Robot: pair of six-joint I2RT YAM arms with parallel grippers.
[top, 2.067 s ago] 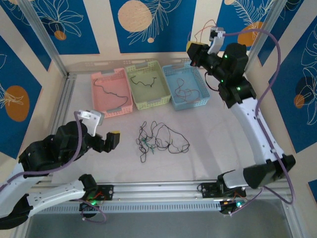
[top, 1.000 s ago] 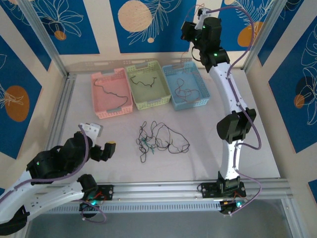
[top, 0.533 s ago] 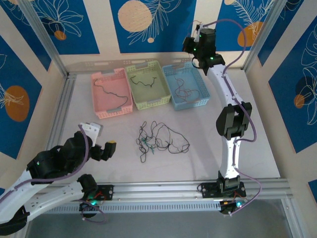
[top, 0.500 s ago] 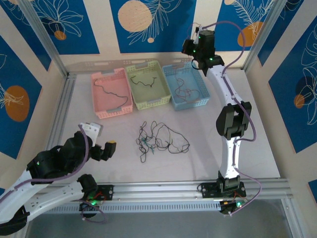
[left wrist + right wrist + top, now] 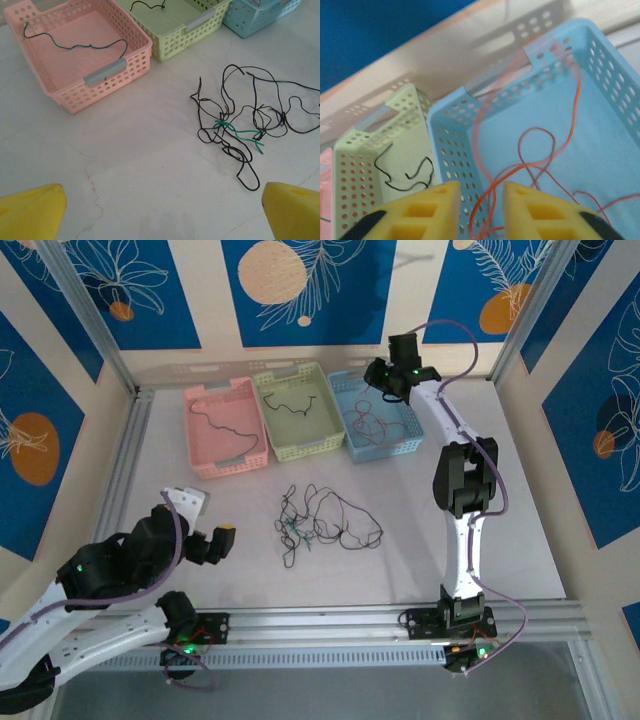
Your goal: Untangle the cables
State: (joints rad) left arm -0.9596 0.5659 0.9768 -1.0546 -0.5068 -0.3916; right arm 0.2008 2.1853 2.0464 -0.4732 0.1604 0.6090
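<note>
Orange cable [image 5: 519, 150], now apparently in basket [image 5: 446, 150]

A pale, faintly veined marble-look tabletop [image 5: 200, 500] sits inside silver aluminium frame posts [image 5: 85, 315]. Cream wall panels [image 5: 200, 290] behind it carry blue rectangles [image 5: 330, 300] with white leaf outlines and pale orange discs [image 5: 272, 270]. Light falls soft and even.

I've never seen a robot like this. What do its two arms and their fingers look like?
Both the left arm and the right arm are slim, with white shells on the long links and chunky black joint housings dotted with small green lights. A thin purple cable loops along each. Each ends in two blocky yellow fingers; the right ones show square hollows.
</note>
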